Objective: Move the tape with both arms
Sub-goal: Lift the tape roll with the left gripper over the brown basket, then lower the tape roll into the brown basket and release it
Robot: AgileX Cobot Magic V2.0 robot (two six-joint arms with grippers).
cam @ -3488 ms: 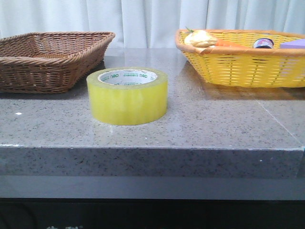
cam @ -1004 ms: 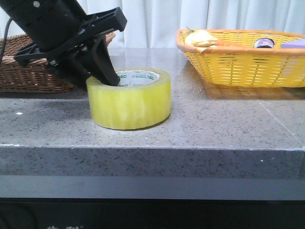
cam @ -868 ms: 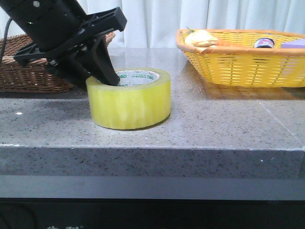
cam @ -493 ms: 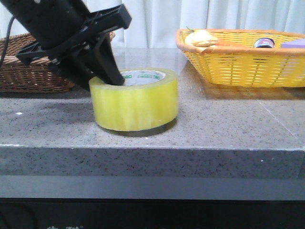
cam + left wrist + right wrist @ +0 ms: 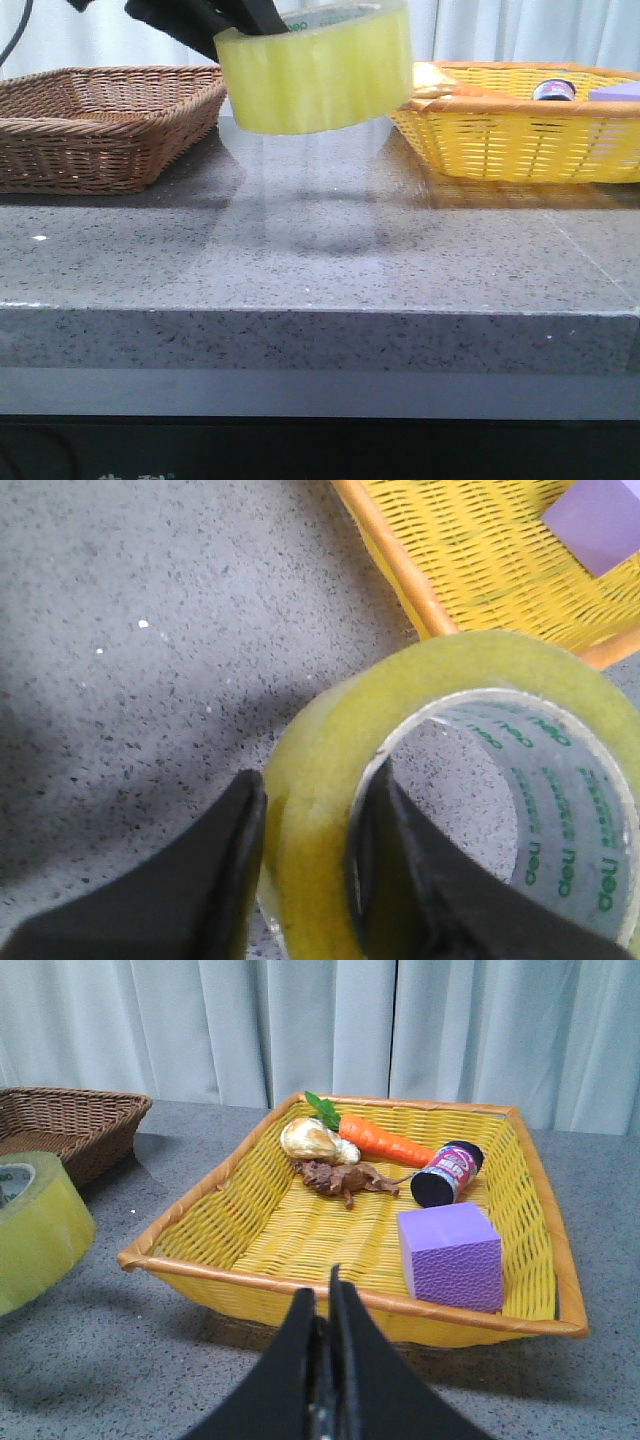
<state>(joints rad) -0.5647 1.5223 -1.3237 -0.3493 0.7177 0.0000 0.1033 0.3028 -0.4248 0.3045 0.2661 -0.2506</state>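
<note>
Your left hand (image 5: 305, 880) is clamped on the tape (image 5: 315, 68), one finger outside the yellow wall and the other inside the white core, so the roll hangs from a single pinch on its near wall. The roll is off the tabletop (image 5: 320, 250), up in the air between the brown basket (image 5: 105, 125) and the yellow basket (image 5: 520, 120), and it sits slightly tilted in the front view.

Your right hand (image 5: 322, 1360) has its fingers pressed together with nothing between them. It hovers in front of the yellow basket, which holds a purple block (image 5: 450, 1255), a carrot (image 5: 385, 1142) and some smaller items.

The main risk is the pinch itself. The tape surface is likely smooth, and a grip on one side lets the roll swing or rotate around the fingers; a quick move toward the brown basket could make it slide out and fall onto the tabletop or roll away.

The second risk is the release. Your right hand has to keep its shut fingers clear of the roll; arriving with them together would shove the tape out of the left grip. How deep the left fingers reach over the wall is hard to judge, since the wrist view cuts them off. Release the left only once the roll is in the brown basket.
</note>
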